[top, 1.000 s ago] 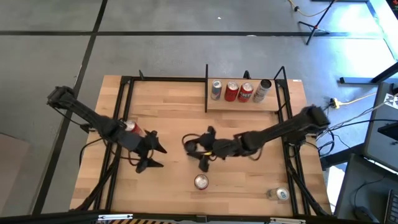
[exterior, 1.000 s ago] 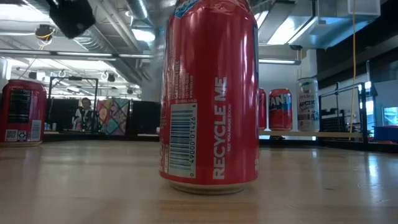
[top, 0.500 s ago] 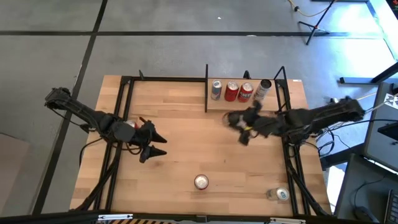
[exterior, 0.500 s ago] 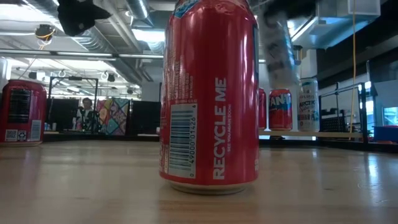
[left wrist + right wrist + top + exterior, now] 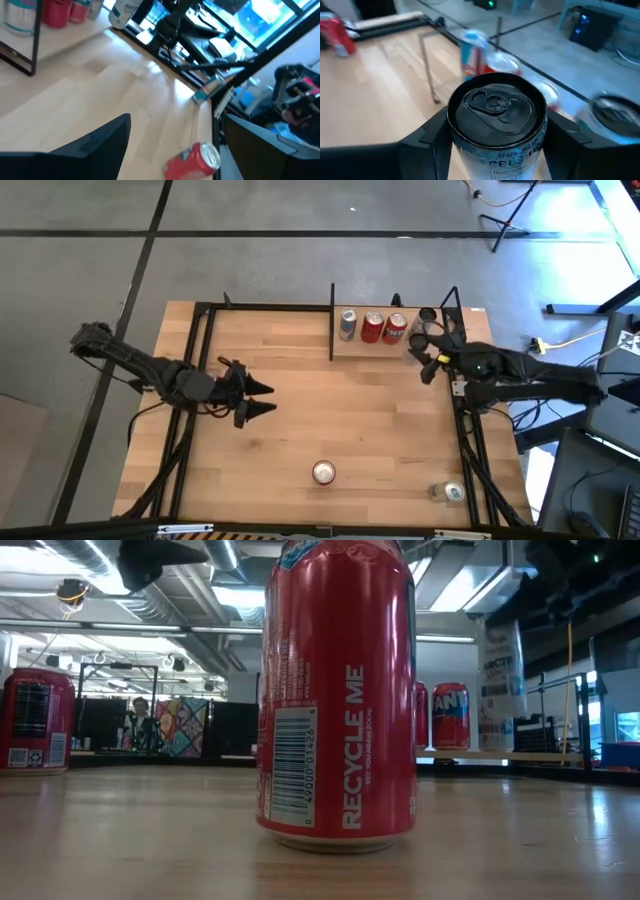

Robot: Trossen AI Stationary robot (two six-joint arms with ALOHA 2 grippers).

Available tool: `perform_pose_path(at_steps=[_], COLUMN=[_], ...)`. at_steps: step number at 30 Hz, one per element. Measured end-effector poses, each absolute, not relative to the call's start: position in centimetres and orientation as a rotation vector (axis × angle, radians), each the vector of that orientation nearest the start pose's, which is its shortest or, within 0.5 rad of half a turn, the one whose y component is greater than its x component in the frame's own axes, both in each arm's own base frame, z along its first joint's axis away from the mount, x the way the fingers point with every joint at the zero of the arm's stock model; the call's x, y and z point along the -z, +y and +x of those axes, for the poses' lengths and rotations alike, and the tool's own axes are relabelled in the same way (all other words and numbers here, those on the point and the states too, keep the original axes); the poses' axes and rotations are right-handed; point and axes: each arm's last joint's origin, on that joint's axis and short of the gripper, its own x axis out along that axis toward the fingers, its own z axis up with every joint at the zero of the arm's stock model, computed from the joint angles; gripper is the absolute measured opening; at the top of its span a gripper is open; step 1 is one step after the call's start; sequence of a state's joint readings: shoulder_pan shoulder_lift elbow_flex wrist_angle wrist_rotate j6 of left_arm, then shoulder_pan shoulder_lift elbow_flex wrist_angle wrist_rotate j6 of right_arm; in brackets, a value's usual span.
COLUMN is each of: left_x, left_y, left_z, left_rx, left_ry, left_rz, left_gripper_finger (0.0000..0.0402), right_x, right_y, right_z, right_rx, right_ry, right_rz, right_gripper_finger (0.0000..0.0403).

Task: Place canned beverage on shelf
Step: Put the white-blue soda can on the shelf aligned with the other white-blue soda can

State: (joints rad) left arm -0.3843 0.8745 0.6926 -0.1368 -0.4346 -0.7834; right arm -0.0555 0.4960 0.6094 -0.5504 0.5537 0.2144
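The shelf [image 5: 392, 345] is a small wood board at the far right of the tabletop [image 5: 320, 430], with thin black posts around it. Four cans stand in a row on it: a silver can [image 5: 347, 325], two red cans [image 5: 373, 327] [image 5: 396, 328], and one dark-topped can [image 5: 427, 315] at the right end.

The right gripper [image 5: 428, 348] is at the right end of the shelf, just in front of that last can. Its arm reaches in from the right side of the tabletop, low and almost flat. In the right wrist view its jaws are pinching a white can with a black top [image 5: 496, 120], one finger on each side. The can is upright. In the low view this white can [image 5: 497, 670] hangs above the shelf board, higher than the red can beside it.

Three more cans are off the shelf. A red can [image 5: 324, 472] stands near the front middle of the tabletop. Another can [image 5: 453, 492] sits in the front right corner. One red can [image 5: 34, 720] stands at the left side, and in the high view the left arm mostly hides it.

The left gripper [image 5: 258, 399] hovers over the left half of the tabletop, pointing toward the middle. Its arm comes in from the left edge. Its jaws are spread apart with nothing between them.
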Motion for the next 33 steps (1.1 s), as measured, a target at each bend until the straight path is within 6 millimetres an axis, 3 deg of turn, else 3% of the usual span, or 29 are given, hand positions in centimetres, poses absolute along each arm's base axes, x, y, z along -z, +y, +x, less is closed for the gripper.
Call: perform_pose_path(at_steps=[9, 20, 33], left_x=[-29.1, -29.2, -29.2], left_y=[-4.0, -1.8, -1.0], left_z=[18.9, 19.4, 19.5], left_rx=[-0.155, -0.131, -0.107], left_ry=[0.270, 0.272, 0.281], left_rz=[-0.606, -0.572, -0.538], left_gripper_finger=[0.0311, 0.0311, 0.0311], right_x=[-25.4, -24.9, -24.4], right_y=[-3.9, -6.2, -8.9], right_z=[9.6, 8.9, 9.2], right_rx=[0.674, 0.779, 0.807], right_ry=[0.396, 0.376, 0.429], right_rz=[0.153, 0.215, 0.249], right_gripper_finger=[0.0217, 0.0217, 0.0217])
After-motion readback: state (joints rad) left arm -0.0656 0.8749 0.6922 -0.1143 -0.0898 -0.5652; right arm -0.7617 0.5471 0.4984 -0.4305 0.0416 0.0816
